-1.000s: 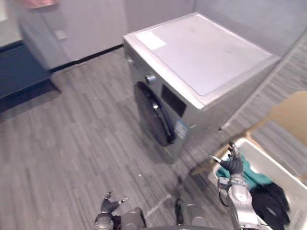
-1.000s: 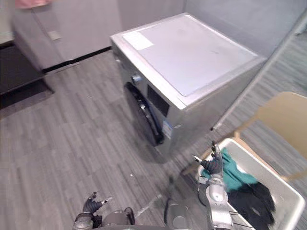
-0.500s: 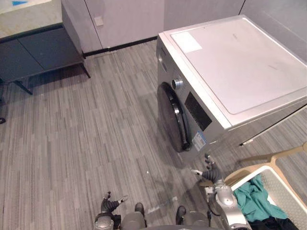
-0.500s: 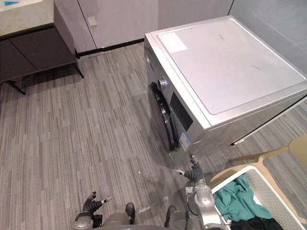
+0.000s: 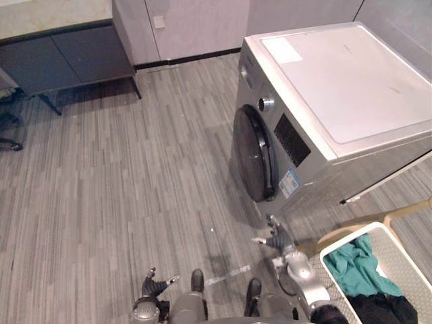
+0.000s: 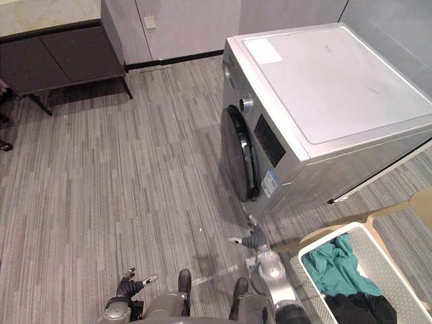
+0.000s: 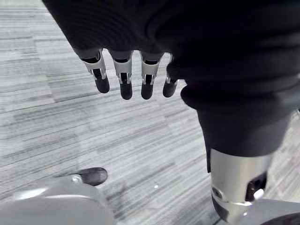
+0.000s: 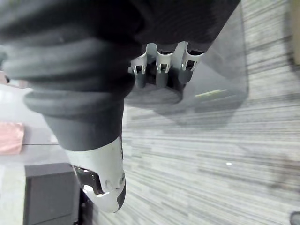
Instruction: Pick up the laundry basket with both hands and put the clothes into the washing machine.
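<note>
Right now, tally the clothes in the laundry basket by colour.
Teal clothes: 1
Black clothes: 1 heap, separate pieces can't be told apart
Total: 2

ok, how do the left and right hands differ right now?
The left hand sits low, close to the robot's body; the right hand is held further forward, near the front of the washing machine. The right hand is beside the laundry basket rim, not touching it; the left hand is well away from it. Both are open and hold nothing.
</note>
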